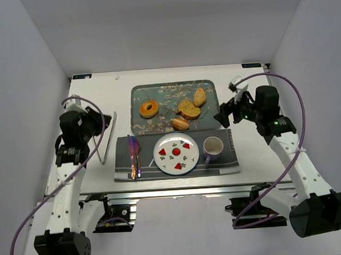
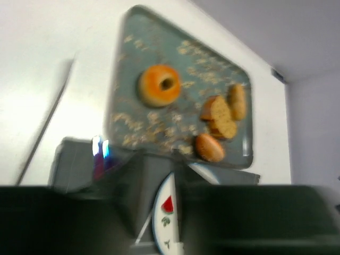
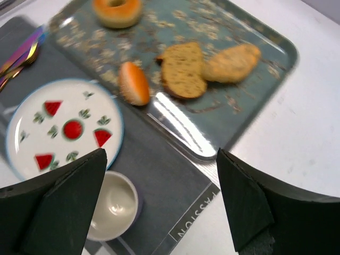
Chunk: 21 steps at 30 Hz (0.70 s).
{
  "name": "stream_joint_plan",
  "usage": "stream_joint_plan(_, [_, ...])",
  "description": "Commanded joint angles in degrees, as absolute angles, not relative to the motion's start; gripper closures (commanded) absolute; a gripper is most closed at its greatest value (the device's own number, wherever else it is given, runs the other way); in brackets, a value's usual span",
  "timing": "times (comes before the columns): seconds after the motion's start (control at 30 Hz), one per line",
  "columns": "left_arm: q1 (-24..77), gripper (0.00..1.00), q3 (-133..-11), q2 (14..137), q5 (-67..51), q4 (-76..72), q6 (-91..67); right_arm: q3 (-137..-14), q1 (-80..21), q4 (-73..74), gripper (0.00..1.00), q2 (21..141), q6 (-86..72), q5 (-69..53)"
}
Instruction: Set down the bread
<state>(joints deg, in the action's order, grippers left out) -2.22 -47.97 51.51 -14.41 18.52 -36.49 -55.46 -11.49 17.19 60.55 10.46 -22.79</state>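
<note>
White table (image 1: pixel 258 157) between pale walls. Nearest, a grey mat (image 1: pixel 229 165) carries cutlery (image 1: pixel 133 156), a plate (image 1: pixel 166 162) and a cup (image 1: pixel 213 148). Beyond it, the tray (image 1: pixel 157 94) holds the bread (image 1: pixel 188 109), rolls (image 1: pixel 180 123) and a bagel (image 1: pixel 149 109). The right gripper (image 1: pixel 223 116) hangs wide and empty beside the tray. The left gripper is only slightly open.

Brown bread slice (image 1: pixel 188 109), flat on patterned tray (image 1: pixel 140 93), touching oblong roll (image 1: pixel 199 96).

The top view is bright, even and sharp; the arms throw only soft shadows on the white surface (image 1: pixel 156 77). The left wrist view is blurred everywhere, and the surface is washed out at 10 o'clock. In the right wrist view the tray (image 3: pixel 249 101) carries a white glare streak near the centre, and the picture is slightly blurred.
</note>
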Motion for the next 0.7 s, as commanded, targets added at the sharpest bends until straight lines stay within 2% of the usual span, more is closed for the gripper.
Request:
stream_joint_plan(0.0, [-2.64, 0.75, -46.67, 47.29, -5.66, 30.49, -26.74, -55.55, -11.16, 22.21, 0.12, 57.22, 31.14, -41.09])
stream_joint_plan(0.03, [-2.72, 0.77, -47.02, 46.15, -3.97, 31.46, -25.15, -54.42, -11.25, 24.24, 0.15, 56.69, 34.33, -47.22])
stream_joint_plan(0.1, [-2.64, 0.69, -48.07, 46.14, -0.81, 34.00, -19.20, -53.27, -11.25, 24.17, 0.20, 56.43, 36.91, -50.88])
stream_joint_plan(0.17, [-2.64, 0.50, -49.65, 47.89, 2.89, 37.24, -15.84, -51.86, -11.25, 22.51, 0.26, 56.60, 36.48, -53.52])
stream_joint_plan(0.2, [-2.72, 0.35, -50.09, 48.68, 3.86, 37.96, -11.82, -51.68, -11.25, 22.33, 0.28, 56.86, 35.78, -53.70])
stream_joint_plan(0.23, [-2.72, 0.32, -50.27, 49.39, 3.69, 38.23, -9.43, -51.51, -11.25, 22.15, 0.28, 57.39, 35.60, -54.14])
stream_joint_plan(0.27, [-2.64, 0.28, -50.45, 50.87, 4.13, 38.93, -5.31, -51.42, -11.25, 22.58, 0.24, 57.65, 35.60, -54.40])
stream_joint_plan(0.33, [-2.64, 0.25, -49.75, 52.29, 4.66, 39.02, -2.39, -51.50, -11.25, 23.55, 0.11, 58.09, 36.03, -54.93])
stream_joint_plan(0.47, [-2.64, 0.19, -48.69, 56.42, 2.74, 39.20, 3.86, -50.63, -11.25, 24.70, 0.11, 57.39, 37.53, -54.76])
stream_joint_plan(0.67, [-2.64, 0.18, -47.20, 65.38, 1.23, 35.34, 7.82, -48.52, -11.25, 23.47, 0.11, 56.43, 37.09, -53.44])
